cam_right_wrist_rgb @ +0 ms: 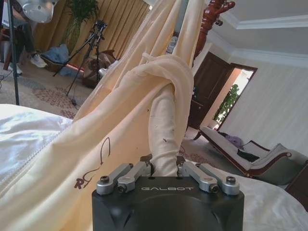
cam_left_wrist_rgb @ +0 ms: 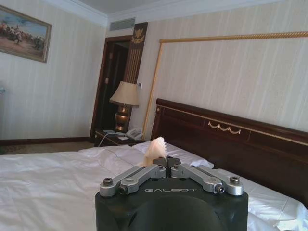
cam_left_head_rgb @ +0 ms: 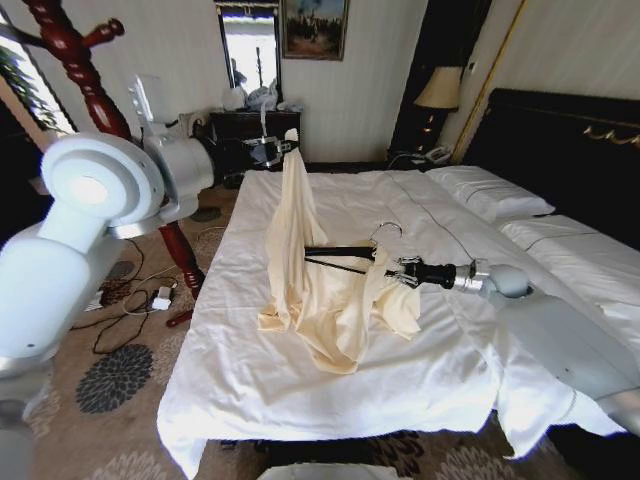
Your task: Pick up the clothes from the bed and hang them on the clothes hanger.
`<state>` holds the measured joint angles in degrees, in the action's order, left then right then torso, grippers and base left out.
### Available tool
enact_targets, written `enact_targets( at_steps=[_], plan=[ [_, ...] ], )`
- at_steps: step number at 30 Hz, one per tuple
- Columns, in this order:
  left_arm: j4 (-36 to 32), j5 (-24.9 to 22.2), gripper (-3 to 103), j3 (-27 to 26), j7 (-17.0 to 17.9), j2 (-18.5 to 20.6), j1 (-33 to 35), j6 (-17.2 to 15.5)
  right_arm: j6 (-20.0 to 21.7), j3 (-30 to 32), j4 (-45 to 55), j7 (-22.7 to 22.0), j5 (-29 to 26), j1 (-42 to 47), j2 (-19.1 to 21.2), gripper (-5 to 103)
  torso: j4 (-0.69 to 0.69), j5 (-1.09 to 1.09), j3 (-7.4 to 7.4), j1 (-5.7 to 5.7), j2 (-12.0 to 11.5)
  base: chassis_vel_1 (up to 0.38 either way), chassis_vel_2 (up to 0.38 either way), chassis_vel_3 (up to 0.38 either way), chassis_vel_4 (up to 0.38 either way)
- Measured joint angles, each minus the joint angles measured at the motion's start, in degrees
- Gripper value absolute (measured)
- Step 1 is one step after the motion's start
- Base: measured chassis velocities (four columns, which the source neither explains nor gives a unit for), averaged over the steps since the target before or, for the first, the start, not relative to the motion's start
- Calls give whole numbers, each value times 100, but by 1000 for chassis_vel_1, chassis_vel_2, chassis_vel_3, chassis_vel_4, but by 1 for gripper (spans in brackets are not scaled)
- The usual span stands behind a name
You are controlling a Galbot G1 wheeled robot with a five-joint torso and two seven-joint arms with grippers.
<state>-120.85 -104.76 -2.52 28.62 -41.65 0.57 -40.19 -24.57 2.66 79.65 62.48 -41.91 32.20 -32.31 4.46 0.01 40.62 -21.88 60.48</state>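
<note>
Pale cream-yellow silky garment (cam_left_head_rgb: 315, 290) held up over the white-duveted bed (cam_left_head_rgb: 250, 380).
Left gripper (cam_left_head_rgb: 283, 148) pinches its far upper tip; right gripper (cam_left_head_rgb: 402, 272) clamps a fold at its right side.

From head height we look down across the bed (cam_left_head_rgb: 330, 380); our left wrist view faces its headboard (cam_left_wrist_rgb: 231, 139), our right sits close against the cream garment (cam_right_wrist_rgb: 159, 101).
</note>
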Motion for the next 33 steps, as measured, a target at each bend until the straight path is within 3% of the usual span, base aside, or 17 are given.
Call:
enact_targets(
  at_steps=[4, 10, 12, 17, 19, 33],
  plan=[
    [25, 208, 1, 172, -66, -68, 44, -1, -1, -35, 162, 101, -259, 3, 28, 18, -1, -2, 0, 0, 0, 0, 0, 0, 0],
    [258, 648, 1, 539, -233, -462, -86, 20, 7, -223, 431, 123, -577, -36, 1, 18, 0, -2, 0, 0, 0, 0, 0, 0, 0],
    [379, 747, 1, 747, -260, -736, -299, 31, 16, -332, 504, 8, -649, -79, -55, 18, 0, -1, 0, 0, 0, 0, 0, 0, 0],
    [431, 766, 1, 1066, -277, -991, -575, 50, 23, -472, 517, -238, -714, -157, -129, 18, 1, 0, 0, 0, 0, 0, 0, 0, 0],
    [364, 763, 1, 1316, -276, -1116, -693, 52, 24, -557, 503, -543, -741, -227, -213, 18, 1, 1, 0, 0, 0, 0, 0, 0, 0],
    [-139, 858, 1, 1834, -283, -901, -374, -30, -31, -816, 59, -963, -813, -635, -720, 18, -1, -1, 0, -1, 0, 0, 0, 0, 0]
  ],
)
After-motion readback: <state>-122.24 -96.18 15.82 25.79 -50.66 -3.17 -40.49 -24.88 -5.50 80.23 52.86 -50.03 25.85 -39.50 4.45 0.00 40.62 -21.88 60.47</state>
